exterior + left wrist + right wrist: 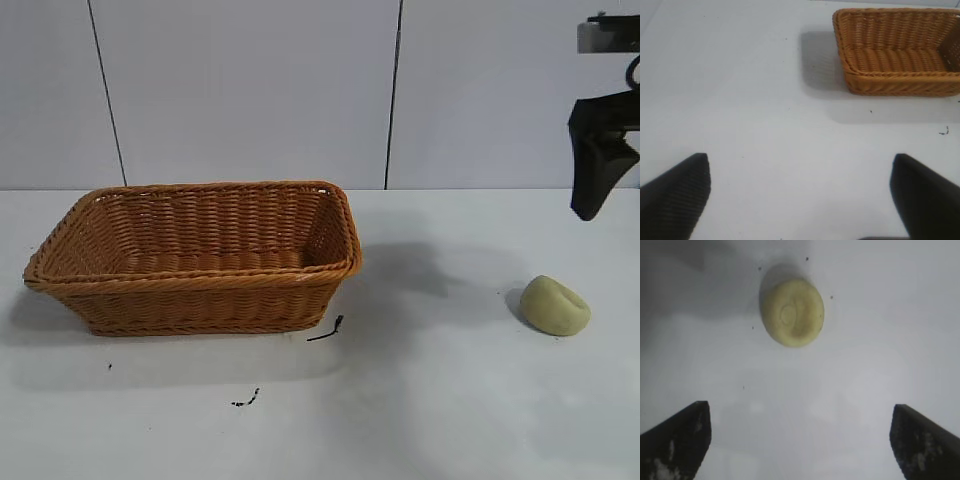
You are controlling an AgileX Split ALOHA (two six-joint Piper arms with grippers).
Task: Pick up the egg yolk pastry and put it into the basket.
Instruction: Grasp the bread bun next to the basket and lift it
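Exterior view shows the pastry (555, 305) lying on the white counter (450, 400) at my right side, well apart from the basket (195, 255), which sits on the counter toward my left. The basket is upright, its open top facing up, and nothing shows inside it. A short dark scrap (326, 330) lies on the counter just beside the basket's near right corner, and a smaller dark speck (246, 399) lies nearer the camera.

My right gripper (590, 205) hangs in the air above and behind the pastry, not touching it. In the right wrist view my right gripper (800, 440) has its fingers (677, 440) spread wide, with bare counter between them and the pastry (792, 312) lying ahead, clear of both tips. A shallow dent marks the pastry's domed top.

My left gripper (800, 200) shows only in the left wrist view, its fingers (675, 195) also spread wide and holding nothing, above bare counter (765, 125). The basket (897, 52) lies farther off from it.
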